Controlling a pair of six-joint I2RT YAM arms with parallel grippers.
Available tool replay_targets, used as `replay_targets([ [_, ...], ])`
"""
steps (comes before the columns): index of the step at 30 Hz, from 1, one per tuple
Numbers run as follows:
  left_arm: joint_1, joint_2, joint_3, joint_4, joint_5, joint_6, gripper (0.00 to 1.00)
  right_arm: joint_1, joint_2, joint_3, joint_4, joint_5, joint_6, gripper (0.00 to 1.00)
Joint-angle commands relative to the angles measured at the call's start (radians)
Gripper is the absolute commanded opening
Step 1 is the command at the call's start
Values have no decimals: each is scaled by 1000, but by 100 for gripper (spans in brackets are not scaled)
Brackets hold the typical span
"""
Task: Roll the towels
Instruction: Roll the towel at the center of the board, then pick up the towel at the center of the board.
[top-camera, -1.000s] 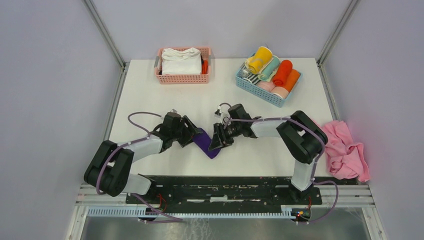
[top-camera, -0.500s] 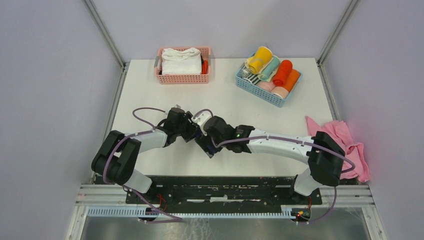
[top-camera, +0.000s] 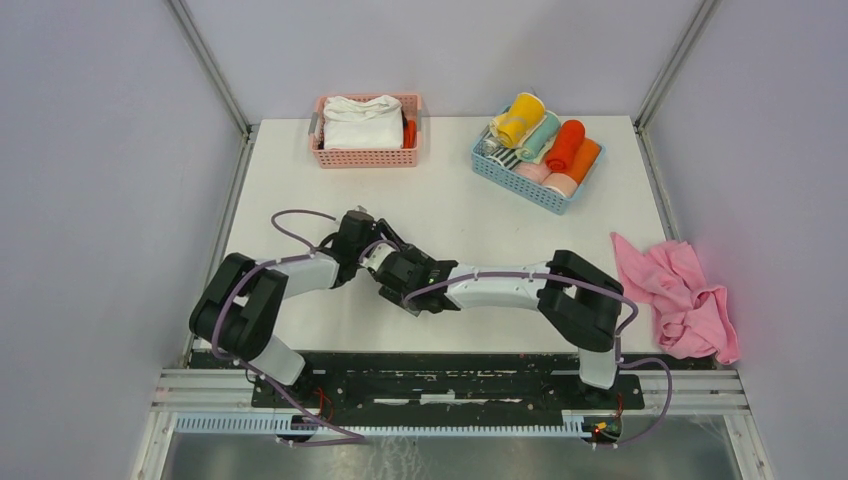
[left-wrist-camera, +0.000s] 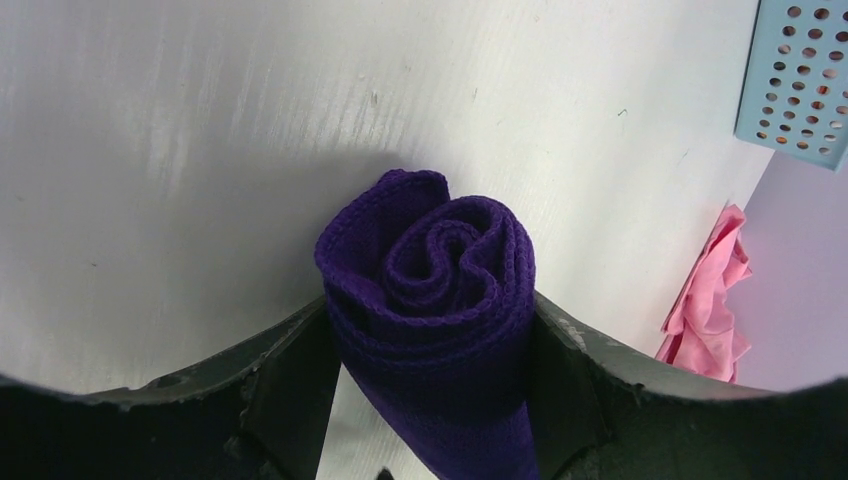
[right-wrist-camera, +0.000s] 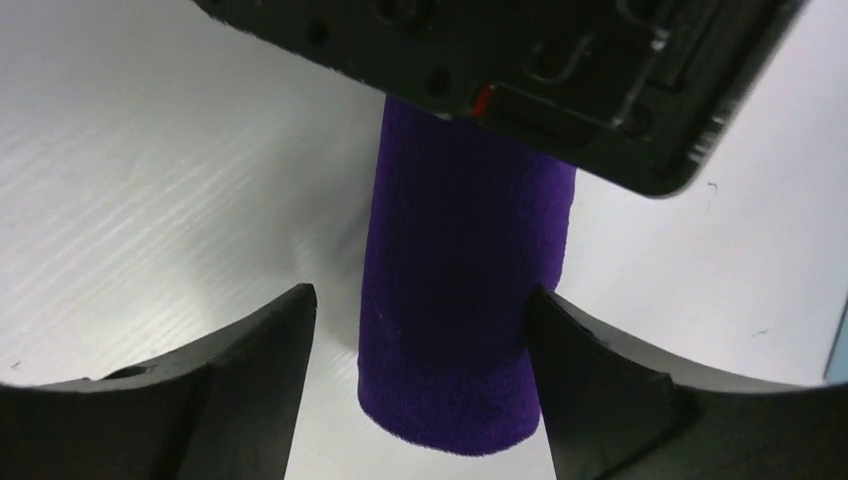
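Rolled purple towel (left-wrist-camera: 430, 270) is lying on the white table (top-camera: 480, 230), left of centre, its long axis running from L gripper (left-wrist-camera: 430, 310) to R gripper (right-wrist-camera: 420, 293). L gripper is squeezing both sides of the roll; R gripper is straddling it w/ jaws apart. Pale lilac walls are enclosing the table, w/ a pink basket (top-camera: 366, 155) & a blue basket (top-camera: 530, 185) sitting at the far edge.

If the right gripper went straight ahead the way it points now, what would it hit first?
The purple towel lies between the right gripper's open fingers, so it would press down onto the roll and the table top under it first. Depth is unclear.
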Motion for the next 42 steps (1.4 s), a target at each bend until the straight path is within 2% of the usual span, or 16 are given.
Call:
replay_targets([
  [1, -15, 92, -42, -222, -64, 96, 72, 4, 73, 16, 46, 9, -36, 81],
  [10, -18, 136, -1, -207, -26, 111, 75, -81, 113, -38, 47, -154, 43, 67],
  [14, -15, 169, 52, -208, -15, 119, 77, -111, 125, -62, 36, -204, 71, 58],
  [18, 0, 205, 130, -213, -22, 116, 81, -127, 116, -95, 26, -229, 105, 42],
  [22, 28, 255, 245, -229, -12, 118, 84, -132, 68, -124, 0, -213, 144, 32],
  [25, 56, 285, 362, -278, -31, 136, 85, -145, 24, -132, -26, -178, 188, 18],
  [27, 89, 291, 431, -323, -41, 136, 85, -159, -3, -123, -52, -156, 213, 16],
  [30, 152, 240, 487, -394, -85, 118, 85, -184, -45, -94, -109, -118, 249, 11],
  [33, 205, 132, 567, -504, -152, 172, 86, -222, -97, -59, -176, -86, 283, 5],
  [37, 230, -36, 632, -614, -251, 339, 88, -313, -171, 3, -251, -93, 317, 0],
  [41, 241, -206, 589, -621, -272, 498, 91, -404, -239, 106, -344, -25, 368, 0],
  [42, 243, -246, 572, -618, -276, 531, 97, -427, -247, 155, -368, -2, 378, 0],
])
